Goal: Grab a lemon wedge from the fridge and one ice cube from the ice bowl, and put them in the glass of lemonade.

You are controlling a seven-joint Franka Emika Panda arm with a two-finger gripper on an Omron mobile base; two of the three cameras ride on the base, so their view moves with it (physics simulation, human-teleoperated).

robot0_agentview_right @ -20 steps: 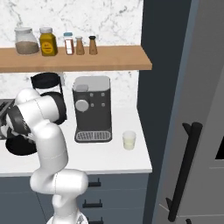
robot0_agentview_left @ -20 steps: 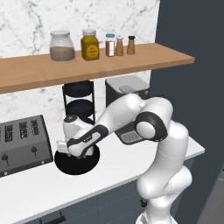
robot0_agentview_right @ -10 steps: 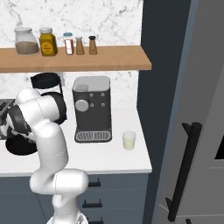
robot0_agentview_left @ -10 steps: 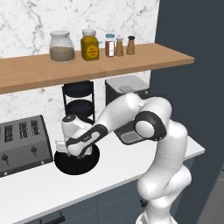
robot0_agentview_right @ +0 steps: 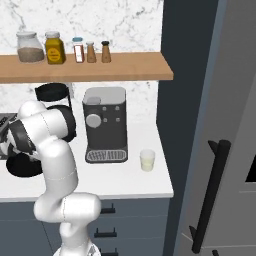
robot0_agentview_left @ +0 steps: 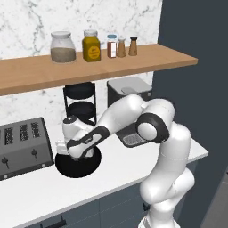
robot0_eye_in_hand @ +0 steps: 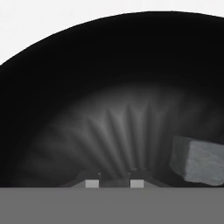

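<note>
A wooden shelf (robot0_agentview_left: 40,73) runs along the marble wall (robot0_agentview_left: 40,18), carrying a lidded glass jar (robot0_agentview_left: 61,46) at the left, then a yellow jar (robot0_agentview_left: 91,45) and three small spice shakers (robot0_agentview_left: 121,46) in a row to its right. Below it on the white surface (robot0_agentview_left: 111,171), a dark grey toaster (robot0_agentview_left: 22,147) stands at the left, a black three-tier round rack (robot0_agentview_left: 80,104) against the wall, and a grey coffee machine (robot0_agentview_right: 104,124) to the right. Dark drawer fronts (robot0_agentview_right: 130,220) sit under the surface.

Glossy white rounded arm (robot0_agentview_left: 133,111) segments, dark grey joint bands, bulbous white base.
</note>
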